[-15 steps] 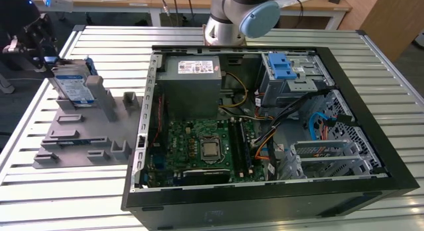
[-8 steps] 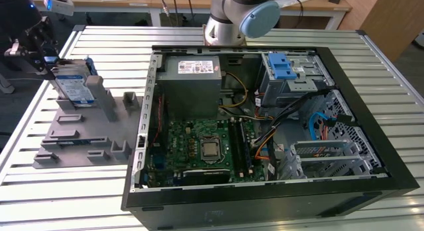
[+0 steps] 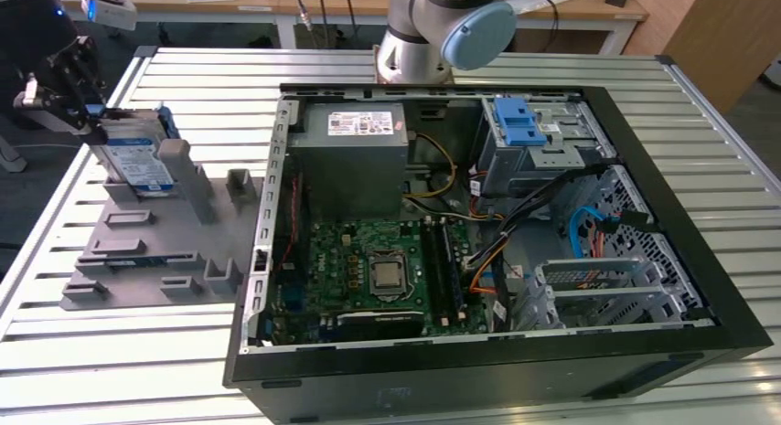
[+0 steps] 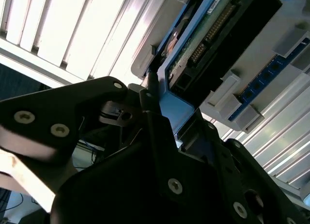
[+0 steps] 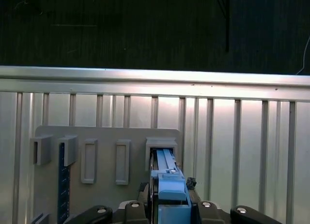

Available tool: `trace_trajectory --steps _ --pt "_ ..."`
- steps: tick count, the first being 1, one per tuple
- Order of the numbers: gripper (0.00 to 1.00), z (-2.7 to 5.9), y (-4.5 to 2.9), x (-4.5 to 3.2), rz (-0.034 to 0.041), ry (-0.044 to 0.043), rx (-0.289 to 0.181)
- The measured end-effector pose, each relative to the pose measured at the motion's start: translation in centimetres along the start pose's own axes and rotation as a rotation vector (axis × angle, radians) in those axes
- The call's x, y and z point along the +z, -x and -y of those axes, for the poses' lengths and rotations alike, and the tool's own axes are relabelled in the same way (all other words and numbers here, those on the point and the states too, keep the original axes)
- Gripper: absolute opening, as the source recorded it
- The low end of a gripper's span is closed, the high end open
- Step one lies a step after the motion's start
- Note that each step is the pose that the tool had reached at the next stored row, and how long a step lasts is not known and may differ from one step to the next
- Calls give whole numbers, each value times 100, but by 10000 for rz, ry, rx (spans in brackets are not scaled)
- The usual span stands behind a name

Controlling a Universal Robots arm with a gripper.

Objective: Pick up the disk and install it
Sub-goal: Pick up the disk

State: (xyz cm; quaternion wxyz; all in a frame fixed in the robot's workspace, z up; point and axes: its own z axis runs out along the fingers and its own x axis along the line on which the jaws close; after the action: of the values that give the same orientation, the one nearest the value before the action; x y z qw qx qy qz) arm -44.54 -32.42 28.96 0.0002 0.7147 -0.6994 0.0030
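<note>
The disk [image 3: 134, 155] stands on edge in a slot of the grey holder plate [image 3: 146, 260], at the exterior view's left. It is silver with a blue-and-white label and a blue frame. My gripper [image 3: 102, 123] is at its upper end, and its jaws flank the blue frame. The first wrist view shows the disk [image 5: 167, 178] edge-on with my gripper [image 5: 167, 186] closing on its sides. In the second wrist view a thin black finger [image 4: 149, 95] is beside the blue frame, and the disk's [image 4: 213, 30] green circuit side faces the camera.
An open black computer case [image 3: 683, 260] lies at the centre right of the slatted metal table [image 3: 123, 370]. It holds a grey power supply box [image 3: 351, 155], a motherboard [image 3: 366, 270] and a silver cage with a blue latch [image 3: 528, 132]. The arm's base [image 3: 422, 41] stands behind the case.
</note>
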Motion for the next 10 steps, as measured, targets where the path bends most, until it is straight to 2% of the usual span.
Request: trace_trajectory --steps 1,10 --pt "40 0 0 0 0 0 0" --pt "36 0 0 0 -3 1 0"
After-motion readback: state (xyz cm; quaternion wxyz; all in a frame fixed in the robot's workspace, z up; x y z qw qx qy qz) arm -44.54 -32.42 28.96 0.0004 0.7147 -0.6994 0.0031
